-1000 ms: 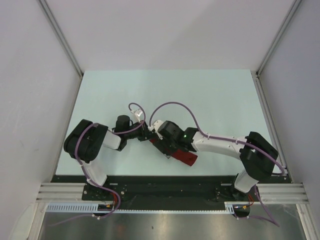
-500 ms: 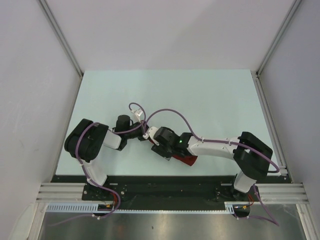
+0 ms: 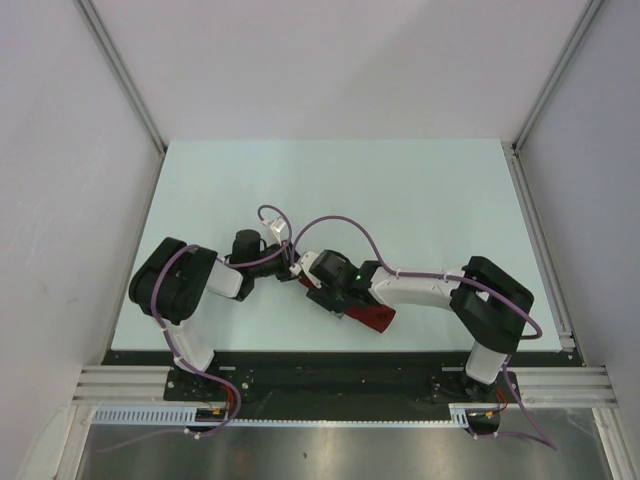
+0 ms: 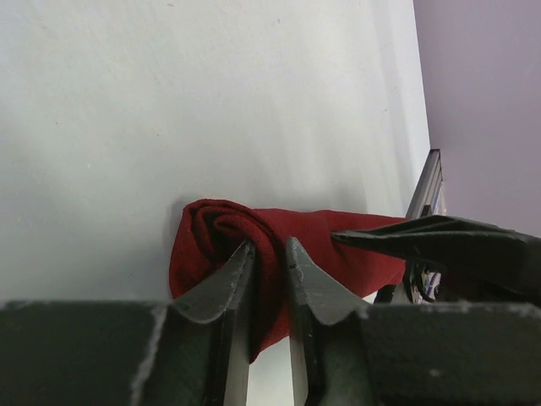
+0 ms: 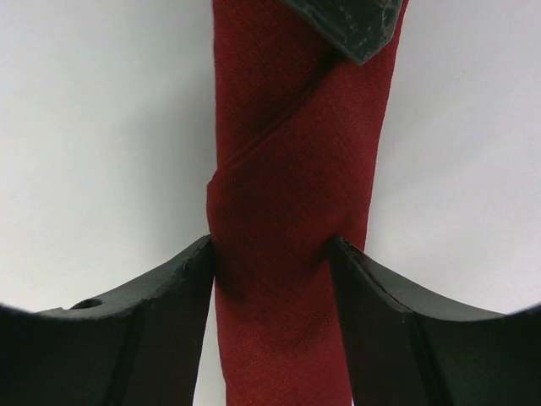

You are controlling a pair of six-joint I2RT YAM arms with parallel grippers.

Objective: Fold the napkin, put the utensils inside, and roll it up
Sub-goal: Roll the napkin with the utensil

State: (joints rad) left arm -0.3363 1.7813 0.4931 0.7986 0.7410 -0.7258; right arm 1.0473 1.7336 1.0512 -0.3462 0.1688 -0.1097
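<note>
Pinching napkin (image 4: 338, 245) roll's end, L fingers (image 4: 220, 288) narrow; R fingers (image 5: 161, 296) clamp mid-roll. Soft cloth, prob. unrolls if loosed; grip across roll.

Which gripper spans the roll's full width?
The right gripper: its fingers sit on both sides of the rolled napkin. The left gripper pinches only a fold at its end.
</note>
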